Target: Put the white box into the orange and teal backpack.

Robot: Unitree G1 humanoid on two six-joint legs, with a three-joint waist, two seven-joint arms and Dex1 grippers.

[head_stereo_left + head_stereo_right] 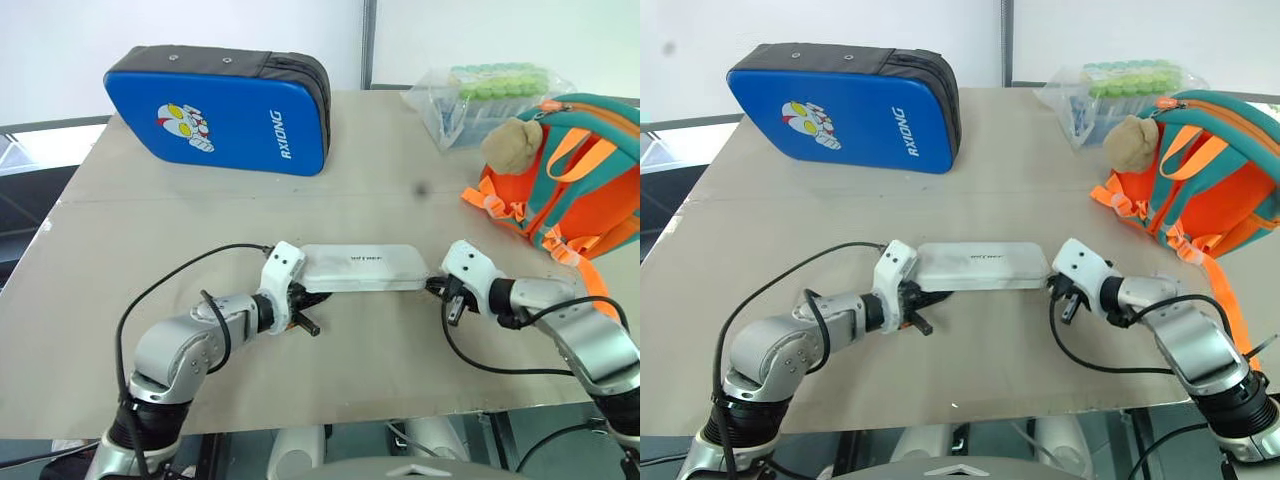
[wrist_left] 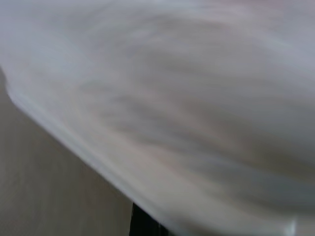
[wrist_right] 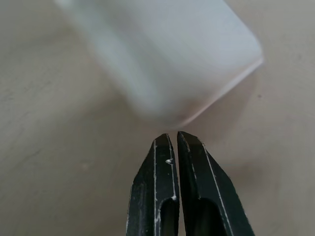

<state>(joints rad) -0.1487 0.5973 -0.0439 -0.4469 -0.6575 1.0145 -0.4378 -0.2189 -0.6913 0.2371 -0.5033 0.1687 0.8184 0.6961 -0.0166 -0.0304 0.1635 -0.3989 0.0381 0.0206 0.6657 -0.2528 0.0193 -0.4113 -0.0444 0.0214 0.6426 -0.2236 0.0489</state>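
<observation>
The white box [image 1: 360, 268] was a flat, rounded-corner plastic case with small dark lettering on its top face. It lay flat near the front middle of the tan table [image 1: 380, 210], long side running left to right, between the two arms.

The left gripper [image 1: 298, 300] sat at the box's left end, its fingers pressed together with nothing between them; whether they touched the case could not be told. The right gripper [image 3: 173, 135] pointed at the box's right end, fingers likewise together and empty, tips just short of the rounded corner.

The orange and teal backpack [image 1: 580, 175] stood at the table's right edge, well apart from the box, a tan plush toy [image 1: 512, 143] hanging at its front and orange straps trailing toward the right arm. Behind it lay a clear bag of green-capped tubes [image 1: 490, 95]. A blue padded case [image 1: 220, 115] with a cartoon figure stood at the far left. Bare tabletop lay between the box and the backpack.
</observation>
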